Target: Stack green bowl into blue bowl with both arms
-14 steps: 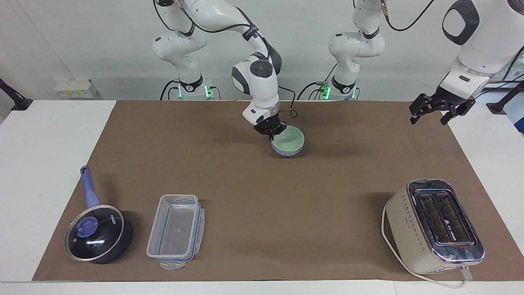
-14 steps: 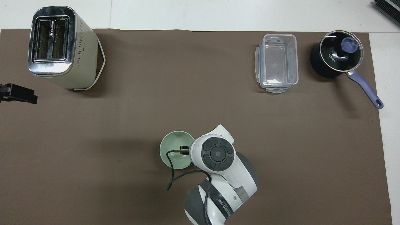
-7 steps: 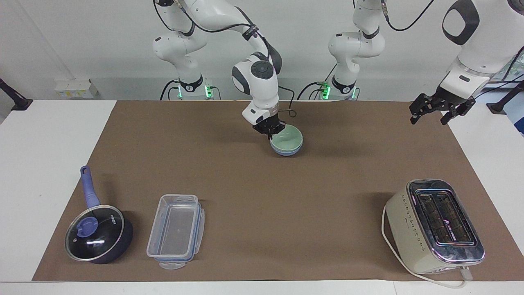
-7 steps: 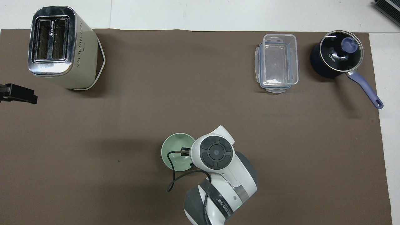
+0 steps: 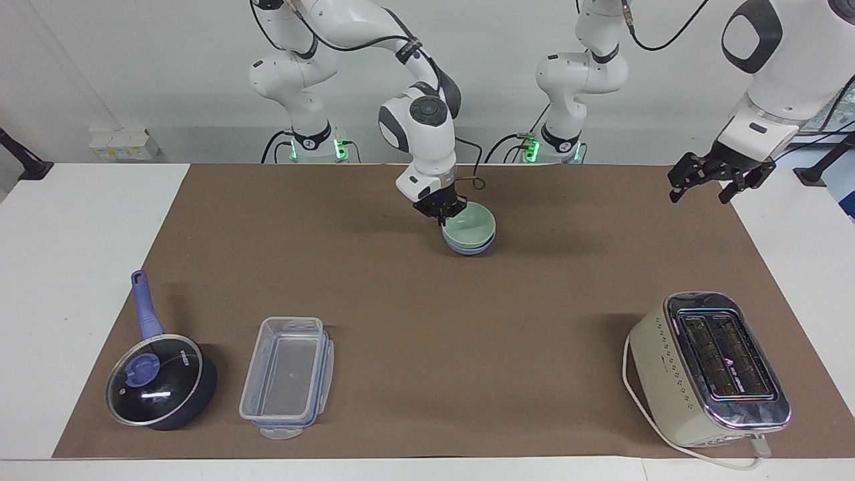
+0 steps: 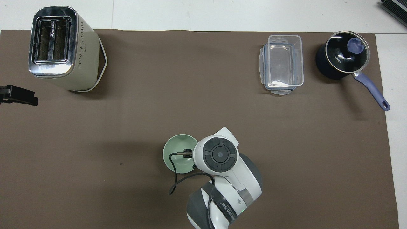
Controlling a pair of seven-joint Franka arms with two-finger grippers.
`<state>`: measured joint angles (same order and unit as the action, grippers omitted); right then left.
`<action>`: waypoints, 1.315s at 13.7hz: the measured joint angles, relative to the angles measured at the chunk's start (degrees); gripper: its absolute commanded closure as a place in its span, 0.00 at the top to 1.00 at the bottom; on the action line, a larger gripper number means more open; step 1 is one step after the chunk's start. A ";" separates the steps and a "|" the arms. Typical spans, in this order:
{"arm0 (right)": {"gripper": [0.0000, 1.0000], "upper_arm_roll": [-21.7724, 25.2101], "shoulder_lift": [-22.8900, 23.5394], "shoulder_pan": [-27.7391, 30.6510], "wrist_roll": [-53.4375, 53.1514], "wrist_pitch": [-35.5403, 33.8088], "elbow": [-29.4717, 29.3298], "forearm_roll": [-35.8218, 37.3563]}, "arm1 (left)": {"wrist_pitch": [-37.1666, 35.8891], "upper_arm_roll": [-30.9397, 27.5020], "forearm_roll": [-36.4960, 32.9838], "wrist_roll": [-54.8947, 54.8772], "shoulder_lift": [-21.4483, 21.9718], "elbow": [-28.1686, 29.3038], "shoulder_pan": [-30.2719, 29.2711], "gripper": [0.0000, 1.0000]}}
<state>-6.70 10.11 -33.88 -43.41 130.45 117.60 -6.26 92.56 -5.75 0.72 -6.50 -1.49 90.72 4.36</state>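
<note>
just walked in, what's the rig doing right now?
The right gripper is at the rim of the green bowl, which sits nested in the blue bowl on the brown mat, near the robots' end. The left gripper waits in the air over the mat's edge at the left arm's end, holding nothing. The toaster, plastic container and lidded saucepan stand untouched along the edge farthest from the robots.
</note>
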 measured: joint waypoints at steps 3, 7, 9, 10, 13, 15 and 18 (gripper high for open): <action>0.30 0.04 0.00 0.05 0.00 0.01 -0.06 -1.38 | 0.00 0.00 0.00 0.00 0.00 0.00 0.00 1.00; 0.60 0.07 -0.01 0.09 -0.01 0.04 -0.23 -1.49 | 0.00 0.00 0.00 0.00 0.00 0.00 0.00 1.00; 0.80 0.34 -0.48 0.48 -0.01 0.13 -0.54 -1.49 | 0.00 0.00 0.00 0.00 0.00 0.00 0.00 1.00; 0.90 0.51 -1.25 1.14 -0.01 0.14 -0.73 -1.49 | 0.00 0.00 0.00 0.00 0.00 0.00 0.00 1.00; 1.00 0.76 -5.51 4.69 0.01 -0.56 -0.95 -1.36 | 0.00 0.00 0.00 0.00 0.00 0.00 0.00 1.00; 1.00 0.88 -8.84 8.26 1.05 -3.12 -0.98 -1.22 | 0.00 0.00 0.00 0.00 0.00 0.00 0.00 1.00; 1.00 1.35 -13.29 17.82 7.17 -6.44 -1.24 -1.07 | 0.00 0.00 0.00 0.00 0.00 0.00 0.00 1.00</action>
<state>-5.35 -3.18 -16.06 -36.23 124.01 116.36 -7.32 92.55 -5.75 0.72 -6.51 -1.49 90.72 4.35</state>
